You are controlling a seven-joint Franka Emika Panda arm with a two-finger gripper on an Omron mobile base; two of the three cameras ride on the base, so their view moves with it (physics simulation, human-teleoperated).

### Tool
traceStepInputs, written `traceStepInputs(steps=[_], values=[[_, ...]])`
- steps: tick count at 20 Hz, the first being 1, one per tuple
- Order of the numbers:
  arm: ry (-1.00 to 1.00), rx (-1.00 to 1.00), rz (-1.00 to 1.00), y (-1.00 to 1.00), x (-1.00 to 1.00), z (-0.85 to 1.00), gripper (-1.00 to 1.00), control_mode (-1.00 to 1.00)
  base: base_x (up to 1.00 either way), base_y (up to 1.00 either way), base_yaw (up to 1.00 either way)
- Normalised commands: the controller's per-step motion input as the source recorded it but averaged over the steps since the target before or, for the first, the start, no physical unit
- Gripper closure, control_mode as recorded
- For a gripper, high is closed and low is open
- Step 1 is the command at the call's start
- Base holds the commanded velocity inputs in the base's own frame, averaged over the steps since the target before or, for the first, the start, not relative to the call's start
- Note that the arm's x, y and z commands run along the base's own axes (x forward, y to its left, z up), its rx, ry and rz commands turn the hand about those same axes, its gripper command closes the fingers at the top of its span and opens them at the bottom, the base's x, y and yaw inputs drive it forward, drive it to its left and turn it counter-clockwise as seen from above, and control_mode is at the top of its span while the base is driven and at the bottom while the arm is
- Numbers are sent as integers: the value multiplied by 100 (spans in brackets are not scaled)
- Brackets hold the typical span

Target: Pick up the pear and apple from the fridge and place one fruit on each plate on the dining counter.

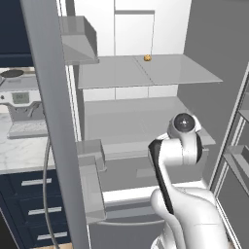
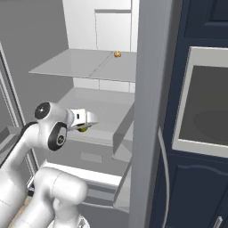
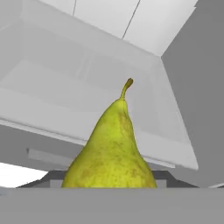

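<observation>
White fridge (image 1: 131, 29) interior: nearest, the gripper (image 2: 84, 124) seems clamped on the pear (image 3: 111, 153), off the front edge of the lower shelf (image 2: 95, 107). Firm, light, slick-skinned (bruisable); grip its wide belly.

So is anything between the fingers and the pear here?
No. The pear already sits in the shut gripper, in front of the fridge's lower shelf; nothing visible lies between them.
</observation>
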Motion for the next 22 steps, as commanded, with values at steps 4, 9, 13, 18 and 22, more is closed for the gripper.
traceStepInputs(steps=[4,9,13,18,22], values=[[8,15,3,-20,-86,5,100,-100,0,0,0],[12,13,7,14,-27,2,100,-100,0,0,0],[13,1,3,22,-27,-17,100,-100,0,0,0],[0,0,0,7,-11,-15,100,-100,0,0,0],[0,0,0,12,-6,-8,100,-100,0,0,0]])
